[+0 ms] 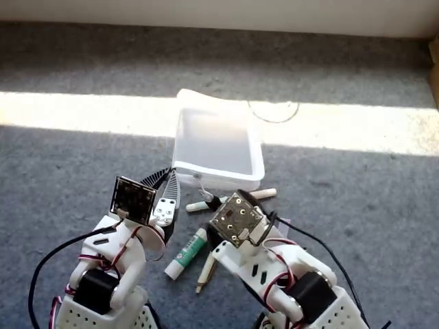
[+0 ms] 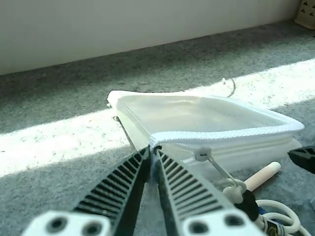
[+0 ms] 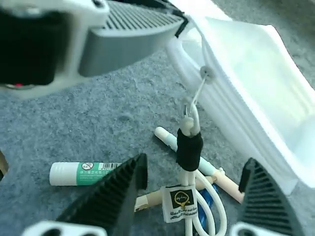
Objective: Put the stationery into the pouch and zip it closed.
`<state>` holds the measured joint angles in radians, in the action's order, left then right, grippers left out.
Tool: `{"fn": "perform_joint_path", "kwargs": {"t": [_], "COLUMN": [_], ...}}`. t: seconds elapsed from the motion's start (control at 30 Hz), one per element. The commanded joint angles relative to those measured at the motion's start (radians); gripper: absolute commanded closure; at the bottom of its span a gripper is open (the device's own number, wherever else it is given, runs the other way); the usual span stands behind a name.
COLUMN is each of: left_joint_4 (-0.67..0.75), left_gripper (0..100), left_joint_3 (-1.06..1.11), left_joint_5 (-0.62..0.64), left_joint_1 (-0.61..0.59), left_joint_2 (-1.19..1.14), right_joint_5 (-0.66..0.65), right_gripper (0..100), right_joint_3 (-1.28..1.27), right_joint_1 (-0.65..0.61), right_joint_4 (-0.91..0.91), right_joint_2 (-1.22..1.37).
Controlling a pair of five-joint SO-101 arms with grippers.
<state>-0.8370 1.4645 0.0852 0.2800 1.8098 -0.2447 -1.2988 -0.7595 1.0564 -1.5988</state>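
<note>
Pouch (image 2: 206, 115) corner (hidden) in left hand (image 2: 153, 150)

A carpeted indoor room: grey carpet (image 1: 62, 178) covers the floor, and a pale wall (image 1: 206, 10) runs along the frame's top edge.

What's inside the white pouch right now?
No stationery shows inside the pouch; the glue stick and pens lie outside on the carpet. Its cloudy wall hides the deepest part.
</note>
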Motion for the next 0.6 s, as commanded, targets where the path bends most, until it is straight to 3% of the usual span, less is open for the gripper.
{"fn": "perform_joint_path", "kwargs": {"t": [0.0,0.43,0.57], "left_joint_4": [0.025,0.025,0.025], "left_gripper": [98,98,98], "left_joint_3": [-0.018,-0.018,-0.018], "left_joint_5": [-0.006,-0.006,-0.006], "left_joint_1": [-0.010,-0.008,-0.012], "left_joint_2": [0.007,0.007,0.007], "right_joint_5": [0.006,0.011,0.012], "right_gripper": [71.2,71.3,71.3], "right_joint_3": [-0.041,-0.065,-0.065], "right_joint_1": [-0.012,-0.012,-0.016], "right_joint_4": [-0.111,-0.186,-0.183], "right_joint_2": [-0.010,-0.007,0.096]}}
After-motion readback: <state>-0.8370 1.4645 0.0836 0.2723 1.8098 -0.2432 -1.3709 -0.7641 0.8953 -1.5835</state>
